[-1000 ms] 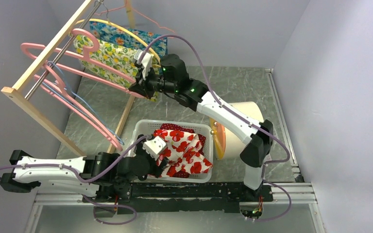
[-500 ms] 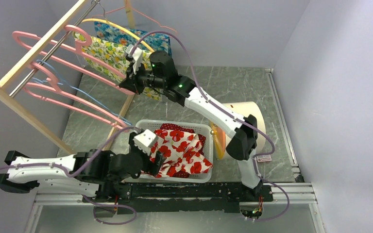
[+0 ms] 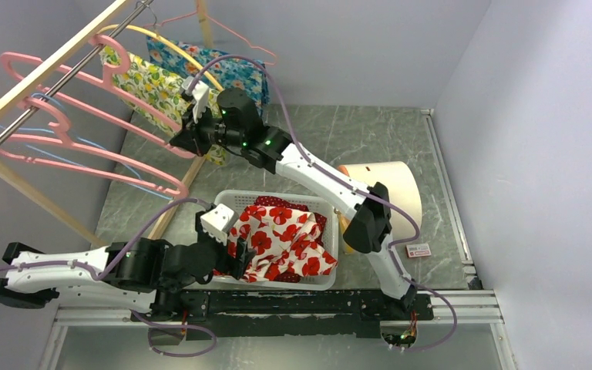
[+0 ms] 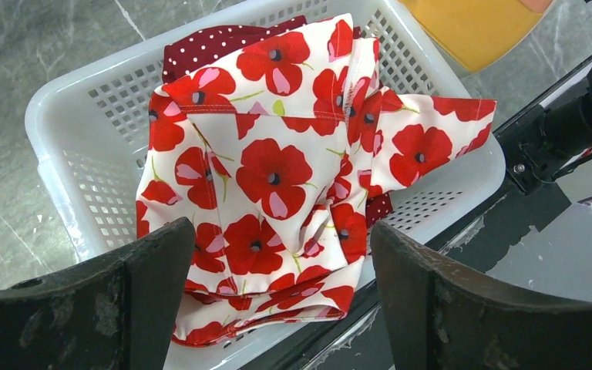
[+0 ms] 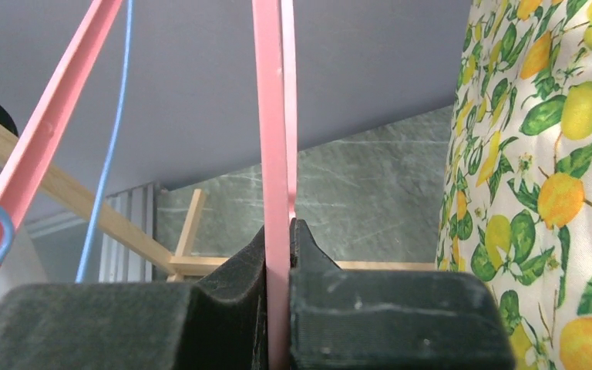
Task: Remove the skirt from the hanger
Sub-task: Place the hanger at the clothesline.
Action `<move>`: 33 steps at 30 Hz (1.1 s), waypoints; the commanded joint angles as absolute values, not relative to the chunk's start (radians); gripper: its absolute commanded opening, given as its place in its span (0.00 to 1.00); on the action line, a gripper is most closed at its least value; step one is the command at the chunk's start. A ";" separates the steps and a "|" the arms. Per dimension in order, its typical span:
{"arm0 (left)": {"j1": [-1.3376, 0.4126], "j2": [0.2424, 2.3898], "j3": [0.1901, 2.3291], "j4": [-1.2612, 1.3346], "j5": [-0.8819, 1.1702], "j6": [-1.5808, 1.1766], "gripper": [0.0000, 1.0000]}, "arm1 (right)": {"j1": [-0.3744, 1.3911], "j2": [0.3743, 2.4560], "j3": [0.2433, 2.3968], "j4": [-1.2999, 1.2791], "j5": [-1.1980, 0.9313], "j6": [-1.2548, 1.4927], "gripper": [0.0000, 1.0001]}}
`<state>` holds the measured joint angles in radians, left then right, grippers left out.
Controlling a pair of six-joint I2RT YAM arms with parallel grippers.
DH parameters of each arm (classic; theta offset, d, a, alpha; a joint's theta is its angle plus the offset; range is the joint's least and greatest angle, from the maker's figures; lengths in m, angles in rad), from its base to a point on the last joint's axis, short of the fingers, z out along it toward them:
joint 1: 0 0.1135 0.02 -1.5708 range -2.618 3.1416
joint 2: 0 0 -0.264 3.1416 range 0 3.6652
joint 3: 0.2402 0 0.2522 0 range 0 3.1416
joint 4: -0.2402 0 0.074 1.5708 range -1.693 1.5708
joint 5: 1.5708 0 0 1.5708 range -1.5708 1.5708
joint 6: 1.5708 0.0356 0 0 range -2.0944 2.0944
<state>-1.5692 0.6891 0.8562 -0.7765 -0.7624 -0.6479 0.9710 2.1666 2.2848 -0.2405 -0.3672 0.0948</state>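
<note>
Lemon-print skirt (image 5: 539,177): behind right gripper (image 5: 279,231) pinching pink hanger (image 5: 274,116); left gripper (image 4: 281,247) spread, empty, over laundry basket (image 4: 54,104), farther off.

- We see bright, even light from above in the top view; shadows on the table (image 3: 354,131) are faint and soft.
- In the left wrist view, the left end effector (image 4: 281,243) shows dark, slightly blurred fingers (image 4: 131,301), and pale glare sits at bottom right.
- In the right wrist view, the right end effector (image 5: 280,231) is murky and out of focus. The pink hanger (image 5: 276,139) it pinches looks mildly soft, and the lemon-print skirt (image 5: 555,177) is sharp.
</note>
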 commanded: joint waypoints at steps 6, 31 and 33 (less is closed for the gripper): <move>-1.574 0.646 0.860 -0.774 -0.769 -0.686 0.88 | 0.982 2.218 2.368 -0.149 -0.371 0.099 0.00; -1.574 0.684 0.887 -0.632 -0.660 -0.525 0.87 | 0.928 1.607 1.694 -0.245 -0.368 0.215 0.99; -1.574 0.676 0.875 -0.628 -0.657 -0.531 0.87 | 0.924 1.556 1.668 -0.261 -0.333 0.198 1.00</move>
